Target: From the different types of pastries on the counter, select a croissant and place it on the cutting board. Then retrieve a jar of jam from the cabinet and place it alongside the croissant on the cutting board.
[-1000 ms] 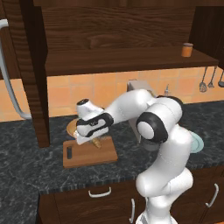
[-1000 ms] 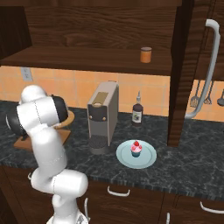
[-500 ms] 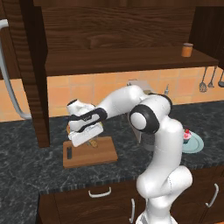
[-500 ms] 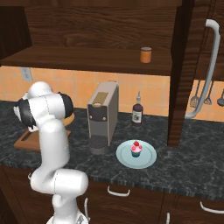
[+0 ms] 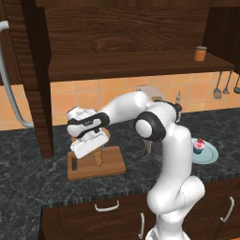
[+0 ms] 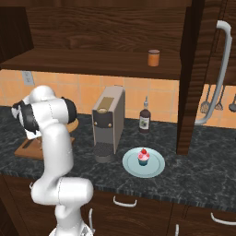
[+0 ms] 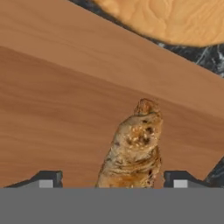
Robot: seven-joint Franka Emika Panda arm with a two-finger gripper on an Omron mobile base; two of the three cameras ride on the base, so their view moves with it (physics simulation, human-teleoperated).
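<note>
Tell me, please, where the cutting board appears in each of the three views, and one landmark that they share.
Left base view: the cutting board lies left of centre on the dark counter, under the gripper.
Right base view: at the left edge, mostly behind the arm.
Hand view: its wood covers most of the picture.
Shared landmark: the croissant, seen in the left base view and the hand view.

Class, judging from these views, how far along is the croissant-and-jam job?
Done: the croissant is on the cutting board. In hand: the tool straddles it, fingers apart. Left: fetch the jam jar, standing on the shelf, and set it beside the croissant.
</note>
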